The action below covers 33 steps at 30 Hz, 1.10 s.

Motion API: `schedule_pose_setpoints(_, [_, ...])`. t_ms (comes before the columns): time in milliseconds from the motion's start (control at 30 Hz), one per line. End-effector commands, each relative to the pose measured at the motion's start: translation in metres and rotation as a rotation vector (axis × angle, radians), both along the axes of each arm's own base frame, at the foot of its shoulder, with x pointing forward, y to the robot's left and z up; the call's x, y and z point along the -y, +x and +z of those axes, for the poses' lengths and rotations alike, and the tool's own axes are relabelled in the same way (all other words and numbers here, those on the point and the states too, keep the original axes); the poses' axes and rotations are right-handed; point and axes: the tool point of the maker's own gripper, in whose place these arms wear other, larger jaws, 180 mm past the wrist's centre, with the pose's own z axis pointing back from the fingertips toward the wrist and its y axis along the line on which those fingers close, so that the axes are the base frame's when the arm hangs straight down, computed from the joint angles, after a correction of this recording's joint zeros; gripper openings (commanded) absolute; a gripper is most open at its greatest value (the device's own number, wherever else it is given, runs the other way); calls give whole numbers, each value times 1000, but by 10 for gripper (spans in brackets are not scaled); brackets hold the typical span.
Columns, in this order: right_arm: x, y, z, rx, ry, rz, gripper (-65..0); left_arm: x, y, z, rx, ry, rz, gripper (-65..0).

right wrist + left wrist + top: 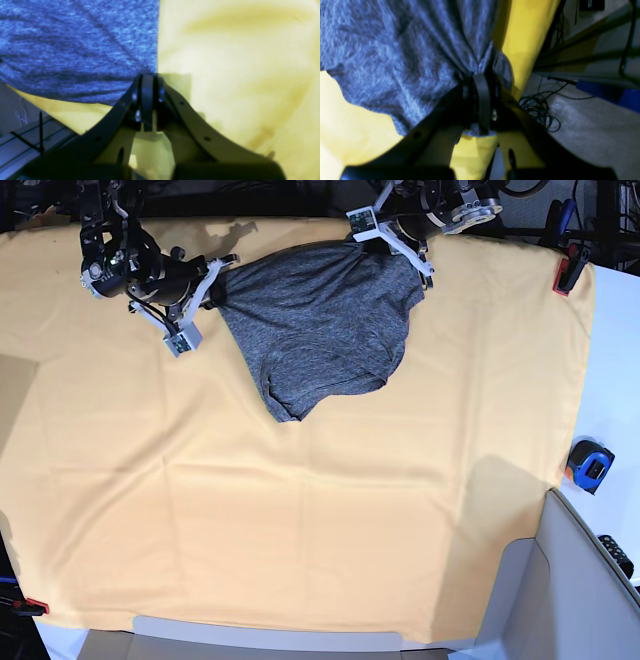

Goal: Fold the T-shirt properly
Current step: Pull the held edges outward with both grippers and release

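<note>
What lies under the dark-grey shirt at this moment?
Under the heather dark-grey knit T-shirt lies the yellow-orange table cloth, showing all around it. Both the left gripper and the right gripper pinch its edges. Whatever lies directly beneath the fabric is covered.

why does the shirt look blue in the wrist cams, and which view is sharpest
Left wrist view: a colour cast turns the dark-grey knit T-shirt bluish, and it is blurred. Right wrist view: same cast, yellow table cloth washed out and soft. Base view: sharpest, shirt reads true grey, arm shadows on the cloth.
</note>
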Motion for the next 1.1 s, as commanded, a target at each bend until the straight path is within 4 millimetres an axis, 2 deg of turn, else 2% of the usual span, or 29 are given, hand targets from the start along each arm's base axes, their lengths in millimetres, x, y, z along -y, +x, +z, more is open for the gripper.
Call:
schedule_pose_setpoints(0, [10, 7, 7, 36, -24, -14, -650, -39, -4, -14, -16, 188, -1, -650])
schedule_pose_setpoints(167, [12, 9, 7, 39, -27, -23, -650, -59, -6, -16, -24, 263, -8, -650])
schedule_pose_setpoints(333, [17, 10, 8, 42, -33, -37, -650, -65, -4, -17, -22, 284, -11, -650])
schedule_pose_setpoints(500, [32, 10, 8, 43, -45, -93, -650, -71, 12, -12, 58, 340, -26, -650])
schedule_pose_setpoints(733, [31, 10, 9, 46, -38, -94, -650, -49, 29, 1, 170, 341, -9, -646])
schedule_pose_setpoints(833, [32, 13, 12, 60, -37, -101, -650, -44, 32, 10, 216, 352, -15, -600])
schedule_pose_setpoints(967, [25, 15, 20, 83, -19, -103, -650, -50, 39, 14, 267, 404, -29, -542])
schedule_pose_setpoints(1067, [24, 15, 21, 88, -18, -102, -650, -56, 45, 18, 315, 457, -46, -524])
